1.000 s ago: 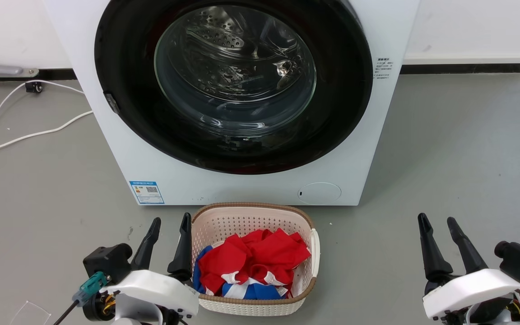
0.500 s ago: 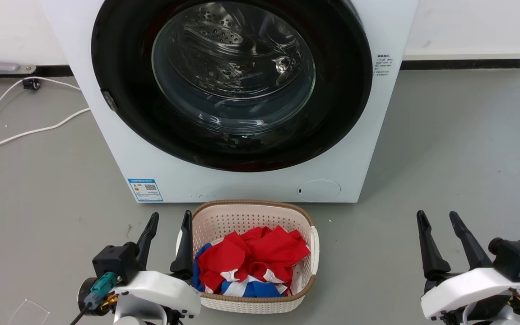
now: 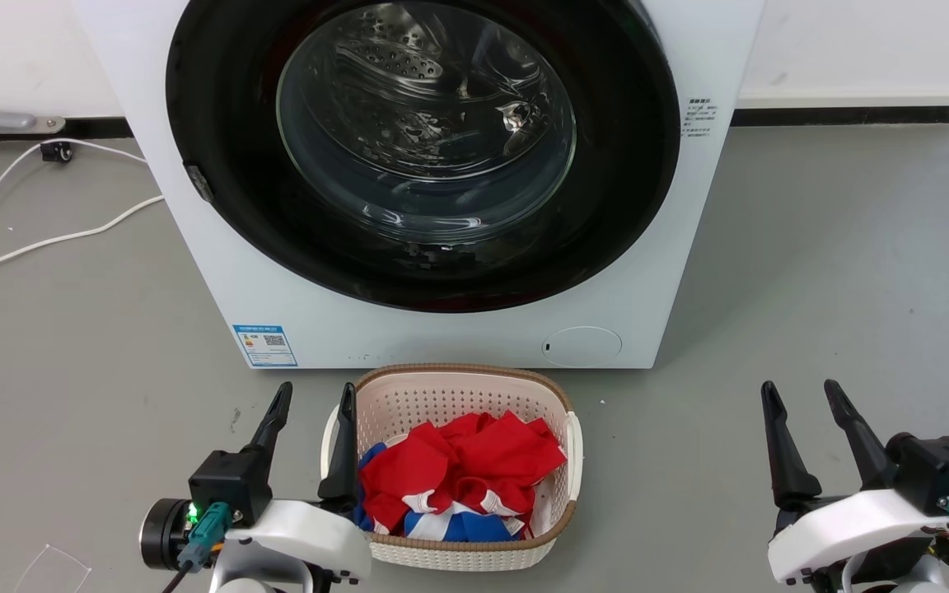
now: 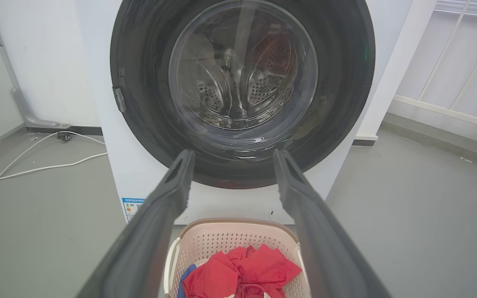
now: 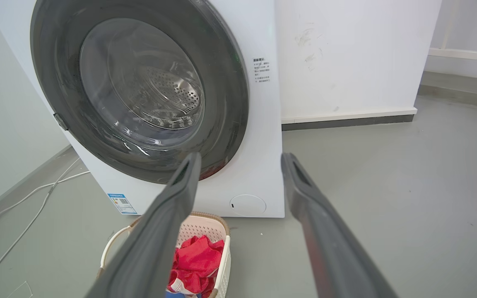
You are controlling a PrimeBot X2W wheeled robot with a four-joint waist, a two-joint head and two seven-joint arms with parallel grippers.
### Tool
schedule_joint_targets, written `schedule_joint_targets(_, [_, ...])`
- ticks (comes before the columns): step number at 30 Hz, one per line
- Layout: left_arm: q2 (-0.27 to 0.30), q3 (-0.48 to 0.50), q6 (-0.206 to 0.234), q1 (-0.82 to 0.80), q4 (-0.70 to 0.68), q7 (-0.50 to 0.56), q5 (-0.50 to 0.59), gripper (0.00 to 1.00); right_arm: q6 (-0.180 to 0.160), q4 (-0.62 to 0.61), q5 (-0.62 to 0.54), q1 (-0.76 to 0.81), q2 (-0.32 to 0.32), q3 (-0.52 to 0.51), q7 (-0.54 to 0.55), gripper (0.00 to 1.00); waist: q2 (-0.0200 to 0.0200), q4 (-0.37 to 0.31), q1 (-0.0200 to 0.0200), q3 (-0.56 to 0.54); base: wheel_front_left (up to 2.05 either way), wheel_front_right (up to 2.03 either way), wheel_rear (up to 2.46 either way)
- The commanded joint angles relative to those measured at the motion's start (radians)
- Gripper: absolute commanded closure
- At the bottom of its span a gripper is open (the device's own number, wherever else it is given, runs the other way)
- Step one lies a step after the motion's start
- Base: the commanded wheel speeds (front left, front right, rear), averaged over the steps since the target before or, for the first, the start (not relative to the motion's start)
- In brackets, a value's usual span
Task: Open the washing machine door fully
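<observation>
The washing machine door (image 3: 219, 132), round, glossy black with a bulging glass window, lies flat against the white machine front; the steel drum shows through the glass. A small latch tab (image 3: 199, 183) sits on its left rim. The door (image 4: 147, 103) also faces me in the left wrist view, and the door (image 5: 226, 82) appears at an angle in the right wrist view. My left gripper (image 3: 314, 399) is open, low at the left, well short of the door. My right gripper (image 3: 800, 397) is open at the lower right, apart from everything.
A cream laundry basket (image 3: 458, 384) with red, white and blue cloth stands on the grey floor right before the machine, clear of my left gripper's fingers. A white cable (image 3: 46, 243) trails on the floor at the left. A wall with skirting runs behind.
The camera shifted slightly, so the whole scene sits a little higher. My left wrist has rolled, and a green light now shows on it. The door has not moved.
</observation>
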Motion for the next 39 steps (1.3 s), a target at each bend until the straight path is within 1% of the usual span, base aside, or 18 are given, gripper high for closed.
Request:
schedule_joint_targets(1, [-0.001,-0.004,0.004,0.0,-0.003,-0.007,0.023,0.0,0.002,-0.01,-0.023,-0.004,0.001,0.002,-0.008,0.0,0.0,-0.001,0.0,0.001,0.0,0.0,0.0])
schedule_joint_targets(6, [-0.008,0.002,0.002,0.002,0.009,-0.024,0.073,0.0,0.002,-0.002,-0.067,-0.005,0.001,0.01,-0.021,0.0,0.0,-0.003,0.0,0.003,0.0,0.0,0.0])
schedule_joint_targets(22, [-0.02,0.012,-0.009,-0.003,0.048,-0.054,0.155,0.0,0.001,0.014,-0.15,0.005,0.001,0.018,-0.045,0.0,0.0,-0.004,0.0,0.006,0.0,0.0,0.0])
schedule_joint_targets(26, [-0.023,0.02,-0.014,-0.005,0.056,-0.052,0.14,0.0,0.001,0.023,-0.124,0.001,0.001,0.014,-0.048,0.0,0.0,-0.005,0.0,0.005,0.0,0.0,0.0])
schedule_joint_targets(39, [-0.034,0.034,-0.023,-0.012,0.082,-0.052,0.128,0.0,0.001,0.041,-0.108,-0.007,0.002,0.01,-0.052,0.0,0.0,-0.006,0.0,0.003,0.0,0.0,0.0])
